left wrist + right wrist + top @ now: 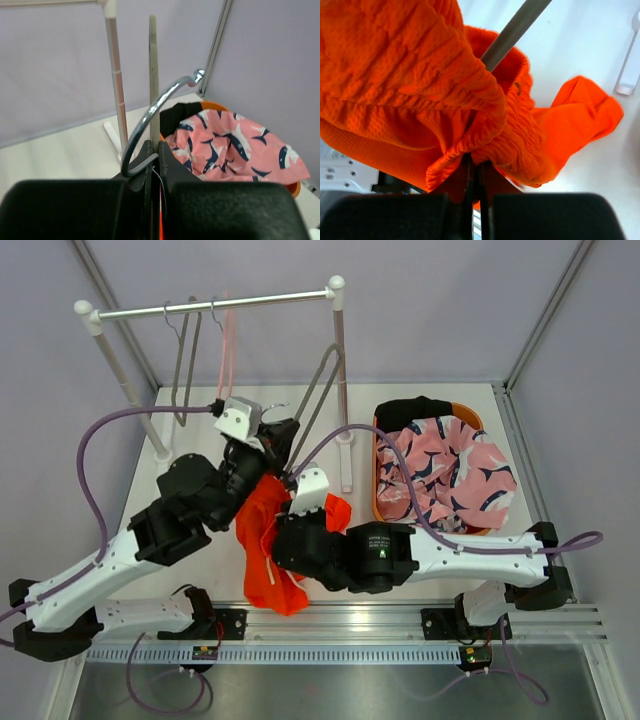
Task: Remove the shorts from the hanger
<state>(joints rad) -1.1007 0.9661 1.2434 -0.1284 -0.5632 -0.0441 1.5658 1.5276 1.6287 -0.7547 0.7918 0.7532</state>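
Near middle of table [365,405], stripping orange shorts [268,540] off hanger [322,380]; two of three pairs done.
Already dumped in basket [377,490] by right edge: pink shorts [450,475], black shorts [415,410]. Left to do: orange pair, waistband seemingly threaded on hanger bar. Left gripper [154,150] clenched on hanger by its hook; right gripper [475,167] clamped on bunched waistband, rest of cloth trailing toward near edge.

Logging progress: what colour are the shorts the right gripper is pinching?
The shorts are bright orange, clearest in the right wrist view.
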